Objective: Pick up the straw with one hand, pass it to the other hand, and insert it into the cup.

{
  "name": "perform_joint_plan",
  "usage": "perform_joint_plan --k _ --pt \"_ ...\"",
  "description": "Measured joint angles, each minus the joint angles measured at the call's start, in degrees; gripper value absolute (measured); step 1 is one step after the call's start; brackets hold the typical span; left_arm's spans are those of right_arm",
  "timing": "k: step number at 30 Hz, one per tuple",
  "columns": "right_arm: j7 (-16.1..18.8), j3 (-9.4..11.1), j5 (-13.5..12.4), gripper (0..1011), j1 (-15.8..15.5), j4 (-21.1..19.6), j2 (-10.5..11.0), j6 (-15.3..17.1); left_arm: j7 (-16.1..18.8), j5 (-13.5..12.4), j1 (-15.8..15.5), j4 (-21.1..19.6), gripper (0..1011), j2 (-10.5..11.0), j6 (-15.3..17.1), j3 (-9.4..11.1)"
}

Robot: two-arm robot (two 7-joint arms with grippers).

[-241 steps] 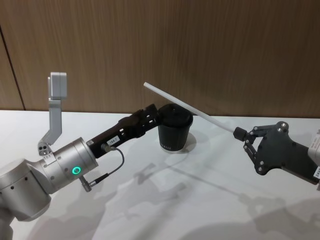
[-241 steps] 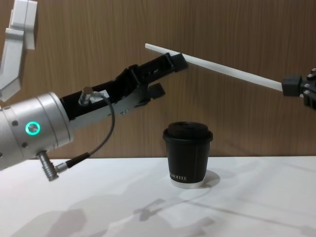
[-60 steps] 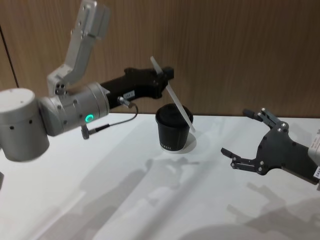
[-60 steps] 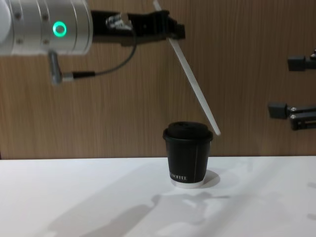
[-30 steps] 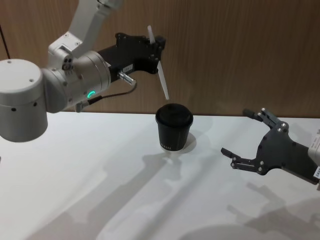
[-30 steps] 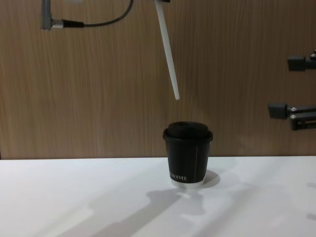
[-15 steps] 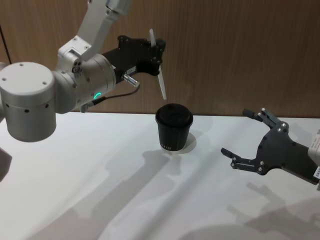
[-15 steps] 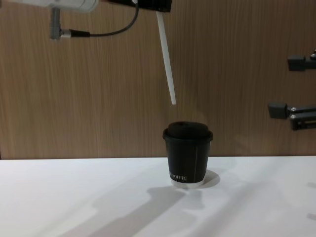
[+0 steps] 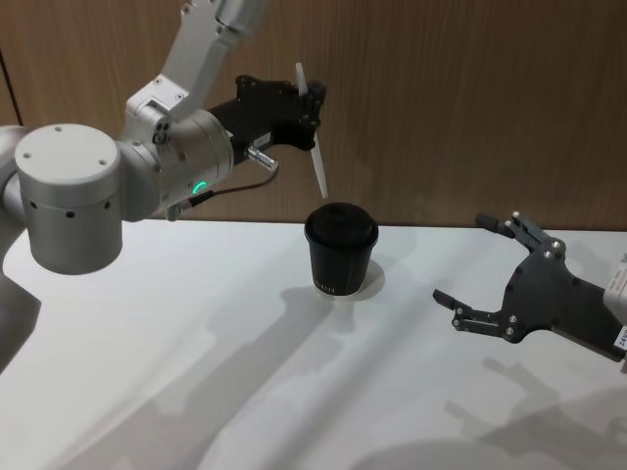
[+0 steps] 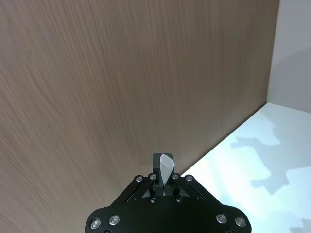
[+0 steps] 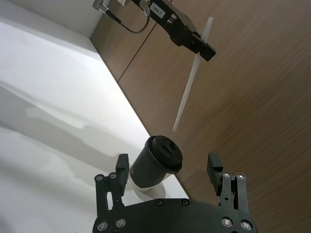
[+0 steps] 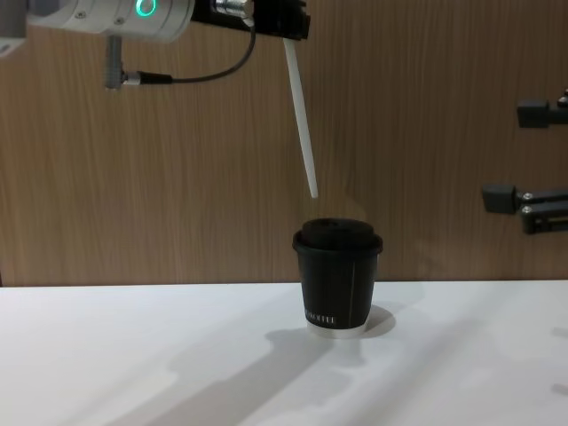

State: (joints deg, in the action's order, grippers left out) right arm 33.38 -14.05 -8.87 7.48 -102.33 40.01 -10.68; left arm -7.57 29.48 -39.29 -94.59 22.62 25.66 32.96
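One straw (image 12: 300, 115) clamped near its top in the left hand (image 9: 306, 103), hanging nearly upright, lower tip just above the lid, one lidded cup (image 12: 337, 276) standing on the white worktop (image 12: 133, 364), right hand (image 9: 485, 274) fingers spread, well right of the cup.

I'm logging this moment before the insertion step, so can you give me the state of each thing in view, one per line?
Straw: held near its top end, hanging almost upright, lower tip just above the lid, not yet inserted.
Cup: upright on the table, lid on.
Left gripper: fingers shut on the straw, raised above the cup.
Right gripper: fingers open, holding nothing, off to the cup's right.
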Motion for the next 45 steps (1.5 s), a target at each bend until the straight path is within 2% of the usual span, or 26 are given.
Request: perform_joint_plan --k 26,45 --pt "0.0 0.0 0.0 1001 0.0 0.0 0.0 0.0 -1.9 -1.3 -1.2 4.7 5 -2.6 -0.9 0.5" --pt "0.0 0.0 0.0 1001 0.0 0.0 0.0 0.0 -2.8 -2.2 -2.2 7.1 5 -4.4 -0.2 0.8"
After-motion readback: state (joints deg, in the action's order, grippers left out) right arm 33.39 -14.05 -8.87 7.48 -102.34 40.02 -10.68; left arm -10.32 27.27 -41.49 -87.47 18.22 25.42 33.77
